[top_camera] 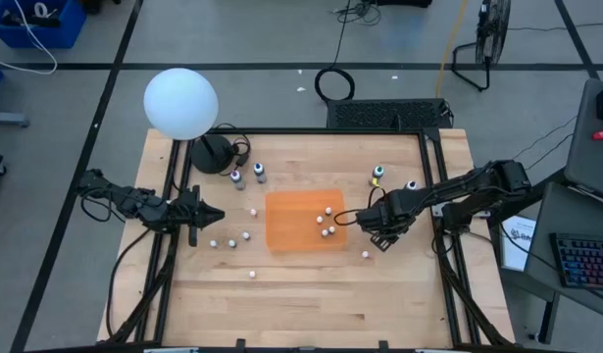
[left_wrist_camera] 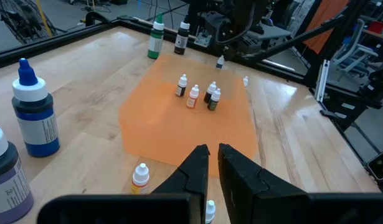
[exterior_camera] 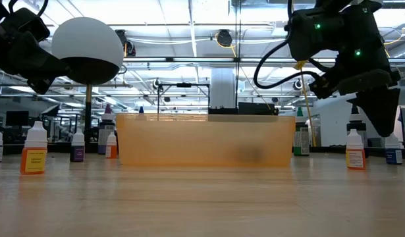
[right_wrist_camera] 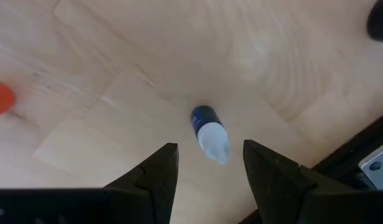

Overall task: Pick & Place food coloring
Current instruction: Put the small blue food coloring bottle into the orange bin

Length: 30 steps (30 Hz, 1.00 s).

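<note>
From the high view we see the pale wooden desk (top_camera: 311,294) with an orange rectangular bin (top_camera: 303,220) at its middle, and four small white-capped food coloring bottles (top_camera: 326,222) clustered toward the bin's 3 o'clock side. More tiny bottles dot the wood around 8 o'clock of the bin, and taller ones stand near 10 and 2 o'clock. A large white globe lamp (top_camera: 180,102) sits at the desk's 11 o'clock corner. The left end effector (top_camera: 213,215) waits at 9 o'clock of the bin, fingers pressed together. The right end effector (top_camera: 379,238) hangs at the bin's 3 o'clock edge.

In the low view, the bin's side wall fills the middle.

In the left wrist view, the four bottles (left_wrist_camera: 197,94) stand upright in the bin.

In the right wrist view, the right end effector's fingers (right_wrist_camera: 155,171) stand apart, gripping nothing, above one blue-bodied white-tipped bottle (right_wrist_camera: 210,132) on bare wood.
</note>
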Available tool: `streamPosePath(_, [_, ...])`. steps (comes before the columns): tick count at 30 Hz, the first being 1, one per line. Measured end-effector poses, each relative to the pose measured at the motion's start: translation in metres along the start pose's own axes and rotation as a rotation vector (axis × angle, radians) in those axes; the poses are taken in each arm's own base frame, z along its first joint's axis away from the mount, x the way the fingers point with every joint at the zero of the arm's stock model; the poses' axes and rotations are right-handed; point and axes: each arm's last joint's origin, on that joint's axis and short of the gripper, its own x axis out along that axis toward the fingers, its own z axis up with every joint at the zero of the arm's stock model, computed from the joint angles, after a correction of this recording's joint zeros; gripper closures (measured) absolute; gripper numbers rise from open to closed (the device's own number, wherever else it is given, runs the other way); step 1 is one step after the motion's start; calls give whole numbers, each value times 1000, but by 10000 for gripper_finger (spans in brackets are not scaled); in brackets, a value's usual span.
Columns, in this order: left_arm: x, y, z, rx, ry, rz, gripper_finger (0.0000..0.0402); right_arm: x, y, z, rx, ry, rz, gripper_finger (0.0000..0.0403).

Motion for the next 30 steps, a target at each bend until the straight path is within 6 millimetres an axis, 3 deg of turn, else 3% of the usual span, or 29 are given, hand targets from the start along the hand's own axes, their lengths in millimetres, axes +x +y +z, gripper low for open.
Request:
streamPosePath(11, [0,0,0,0,0,0,360,2,0,0,8,-4,3,234])
streamPosePath(20, [0,0,0,0,0,0,360,34,-1,-1,24,19,89,234])
streamPosePath(30, [0,0,0,0,0,0,360,42,-1,-1,25,-8,99,234])
